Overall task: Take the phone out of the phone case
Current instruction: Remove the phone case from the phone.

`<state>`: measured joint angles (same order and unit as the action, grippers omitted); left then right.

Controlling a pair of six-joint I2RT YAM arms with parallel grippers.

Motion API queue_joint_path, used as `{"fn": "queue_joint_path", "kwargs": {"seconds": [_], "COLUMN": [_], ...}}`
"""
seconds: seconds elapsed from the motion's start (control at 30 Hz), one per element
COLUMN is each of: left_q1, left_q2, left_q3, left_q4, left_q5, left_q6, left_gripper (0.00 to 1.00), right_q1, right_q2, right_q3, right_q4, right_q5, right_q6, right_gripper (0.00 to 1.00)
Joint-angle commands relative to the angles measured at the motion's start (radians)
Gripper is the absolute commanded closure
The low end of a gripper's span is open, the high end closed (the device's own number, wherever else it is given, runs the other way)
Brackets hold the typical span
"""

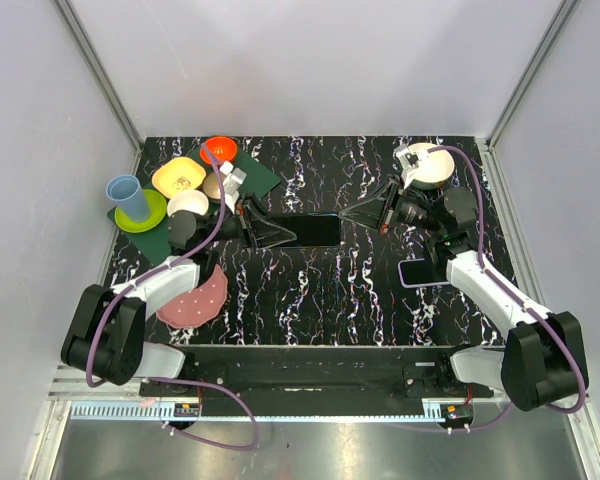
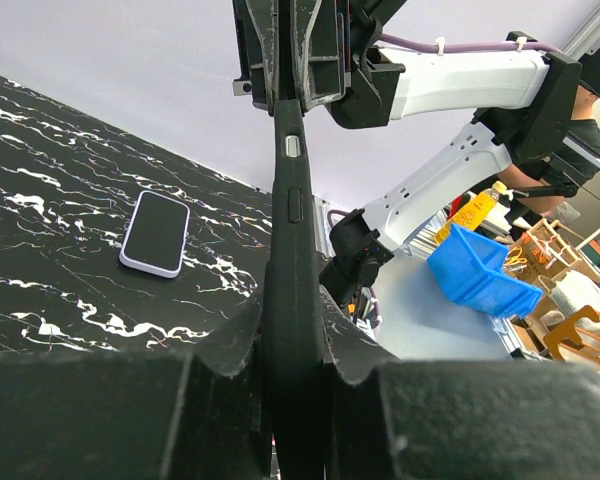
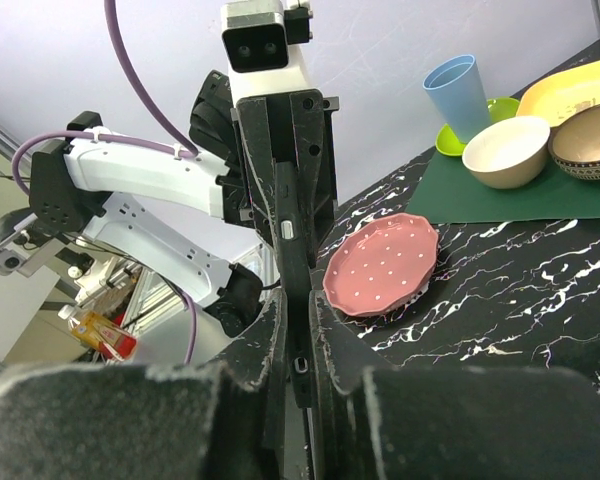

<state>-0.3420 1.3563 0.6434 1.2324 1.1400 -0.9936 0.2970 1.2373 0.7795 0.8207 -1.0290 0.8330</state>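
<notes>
Nearest the arm bases, a pink plate (image 1: 195,298) sits on the bench (image 1: 320,300), near and left of the case. A lilac-rimmed phone (image 1: 423,272) lies flat and face up, near and right of the case, tucked against the right forearm. Nothing is touching it.

Now the main event, mid-bench. The black case (image 1: 315,230) is off the bench, strung between the two arms. The left fingers (image 1: 275,235) are pinched down on its left short end. The right fingers (image 1: 360,214) are pinched down on its right short end. Both pairs are nearly closed, with only the slab's thickness between them. Both wrist views look straight along its thin edge, with the side buttons running away toward the other arm.

So here's the geometry that matters. The case's long axis runs left to right, straight from one set of fingers to the other. It lies dead ahead of each, and neither arm is nearer. Its face is too dark from above to say whether a phone is inside. Nor can I tell whether the lilac one is the phone this task means. If the phone is inside, my read is that one end must hold firm while the other peels or flexes, and two end grips on a thin slab look ready to slip.

Beyond and left of the case are a blue cup (image 1: 128,196) and separate bowls on a green mat. Beyond and right of it is a white bowl (image 1: 432,166).
</notes>
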Motion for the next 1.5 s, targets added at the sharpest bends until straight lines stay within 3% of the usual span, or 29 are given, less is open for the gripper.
{"fn": "queue_joint_path", "kwargs": {"seconds": [0.0, 0.8, 1.23, 1.33, 1.47], "left_q1": [-0.028, -0.028, -0.028, -0.028, -0.028], "left_q2": [-0.049, -0.051, -0.06, -0.069, -0.065], "left_q3": [-0.002, -0.005, -0.002, -0.004, 0.001], "left_q4": [0.3, 0.299, 0.25, 0.216, 0.205], "left_q5": [0.024, 0.021, 0.017, 0.012, 0.004], "left_q6": [0.026, 0.029, 0.064, 0.088, 0.092], "left_gripper": [1.0, 1.0, 1.0, 1.0, 1.0], "right_q1": [-0.007, -0.045, -0.048, -0.047, -0.047], "right_q2": [-0.015, -0.025, -0.039, -0.048, -0.062], "right_q3": [0.012, -0.006, -0.016, -0.022, -0.022], "right_q4": [0.008, -0.002, -0.023, -0.026, -0.045], "right_q5": [0.072, 0.153, 0.179, 0.179, 0.173], "right_q6": [0.034, 0.055, -0.011, -0.049, -0.115], "right_gripper": [1.0, 1.0, 0.94, 0.9, 0.7]}}
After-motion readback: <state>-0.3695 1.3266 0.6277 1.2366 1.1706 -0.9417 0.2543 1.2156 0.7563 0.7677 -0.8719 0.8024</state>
